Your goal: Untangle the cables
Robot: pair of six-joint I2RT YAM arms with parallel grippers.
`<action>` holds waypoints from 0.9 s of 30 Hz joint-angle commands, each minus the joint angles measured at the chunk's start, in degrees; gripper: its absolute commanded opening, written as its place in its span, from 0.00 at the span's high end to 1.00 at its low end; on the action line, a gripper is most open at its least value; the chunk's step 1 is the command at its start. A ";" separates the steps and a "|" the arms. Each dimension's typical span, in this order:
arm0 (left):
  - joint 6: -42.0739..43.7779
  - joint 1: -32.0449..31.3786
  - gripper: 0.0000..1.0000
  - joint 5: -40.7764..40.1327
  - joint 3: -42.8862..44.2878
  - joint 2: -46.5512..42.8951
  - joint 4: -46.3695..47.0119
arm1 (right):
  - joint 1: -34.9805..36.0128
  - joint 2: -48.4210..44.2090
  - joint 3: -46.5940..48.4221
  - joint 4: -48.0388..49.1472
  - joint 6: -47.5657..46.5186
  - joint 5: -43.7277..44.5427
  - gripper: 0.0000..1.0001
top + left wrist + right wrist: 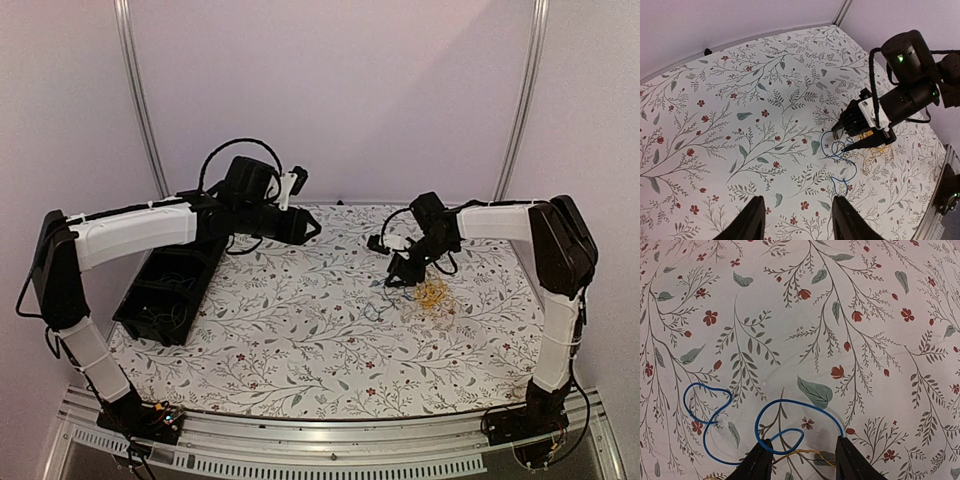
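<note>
The cables lie on the flowered tablecloth at centre right. A thin blue cable (790, 402) curls in loops, and a yellow cable (805, 455) crosses under its near loop. The top view shows the yellow bundle (433, 293) beside the blue cable (375, 310). My right gripper (802, 465) is open low over the cloth, its fingers straddling the blue loop and the yellow strand. The left wrist view shows the right gripper (839, 141) at the blue cable (845, 160), with the yellow cable (880, 150) behind it. My left gripper (800, 222) hangs open above the cloth, holding nothing.
A black bin (165, 290) stands at the table's left side under the left arm. Thick black arm cables loop above the left wrist (235, 150). Metal frame posts (140, 100) rise at the back corners. The table's far edge (740, 42) meets the wall.
</note>
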 commanded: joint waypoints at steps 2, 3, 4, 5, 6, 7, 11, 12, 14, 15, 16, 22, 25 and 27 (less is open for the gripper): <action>-1.96 -0.48 0.51 0.85 -0.41 -0.65 4.92 | 1.83 2.18 2.45 2.17 -1.75 2.36 0.60; -2.07 -0.45 0.51 0.76 -0.85 -0.81 5.33 | 1.93 2.26 2.64 2.25 -1.59 1.88 0.67; -2.04 -0.47 0.51 0.80 -1.21 -0.90 5.73 | 1.95 2.24 3.05 1.78 -1.48 1.10 0.78; -2.01 -0.45 0.51 1.07 -1.48 -0.85 6.17 | 1.95 2.16 3.66 1.00 -1.42 0.12 0.88; -1.81 -0.43 0.51 1.36 -1.74 -0.80 6.52 | 1.99 1.97 4.40 0.19 -1.32 -0.82 0.98; -1.67 -0.43 0.51 1.65 -1.86 -0.66 6.68 | 2.00 1.76 5.10 -0.70 -1.10 -1.97 1.00; -0.93 -1.11 0.51 3.34 -4.03 -0.21 10.10 | 1.99 -1.98 8.58 -4.78 1.68 -6.52 1.00; -0.56 -1.58 0.51 4.37 -4.96 -0.39 12.05 | 1.99 -3.18 9.32 -5.74 2.38 -8.06 1.00; 1.53 -3.30 0.50 6.20 -7.17 -0.56 17.67 | 1.97 -6.52 10.83 -7.35 4.16 -10.90 1.00; 3.12 -4.41 0.50 6.32 -7.82 -0.29 19.40 | 1.95 -8.03 11.41 -7.85 5.72 -11.83 1.00; 3.96 -5.34 0.49 6.48 -7.86 0.27 20.67 | 1.95 -9.41 12.01 -8.41 6.94 -12.28 1.00; 1.60 -6.65 0.49 7.98 -7.73 7.91 20.81 | 1.48 -12.71 5.47 -9.69 5.72 -7.00 0.91; 0.29 -7.24 0.53 10.57 -4.60 12.64 15.12 | 1.42 -13.69 0.15 -9.32 2.93 -4.16 0.76; 0.38 -8.38 0.54 11.52 -2.82 15.17 12.66 | 1.42 -14.51 -2.91 -7.86 2.64 -3.08 0.72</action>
